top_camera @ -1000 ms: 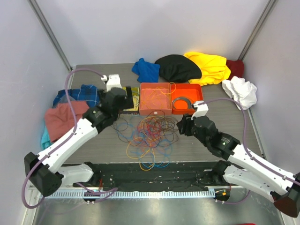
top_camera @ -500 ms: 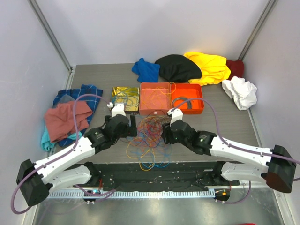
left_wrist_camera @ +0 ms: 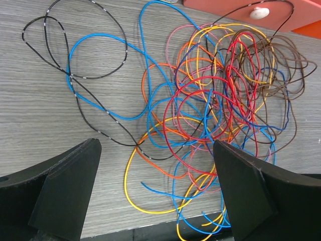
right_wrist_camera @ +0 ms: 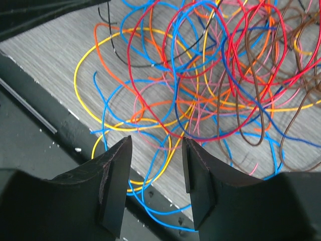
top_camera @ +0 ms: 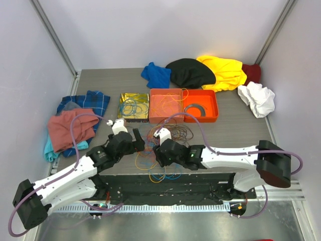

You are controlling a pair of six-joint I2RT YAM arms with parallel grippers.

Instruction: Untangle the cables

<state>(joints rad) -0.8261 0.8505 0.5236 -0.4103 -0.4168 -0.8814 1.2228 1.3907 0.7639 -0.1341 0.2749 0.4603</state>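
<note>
The cables lie in a messy tangle of red, blue, orange, yellow, brown and black loops on the grey table near its front edge. Some loops hang over that edge. My left gripper is low at the tangle's left side, open wide and empty; in the left wrist view the gripper has yellow, blue and orange loops lying between its jaws. My right gripper is low over the tangle's near part. In the right wrist view the gripper is open, with blue and yellow strands beneath the gap, none gripped.
An orange two-part tray behind the tangle holds a grey coiled ring and some wires. A gold tray with wires stands to its left. Clothes lie at the left and along the back. The black front ledge is close.
Both arms have swung in and down toward the front edge. The left gripper came back from the gold tray to the tangle's left; the right gripper moved left over its near part.
</note>
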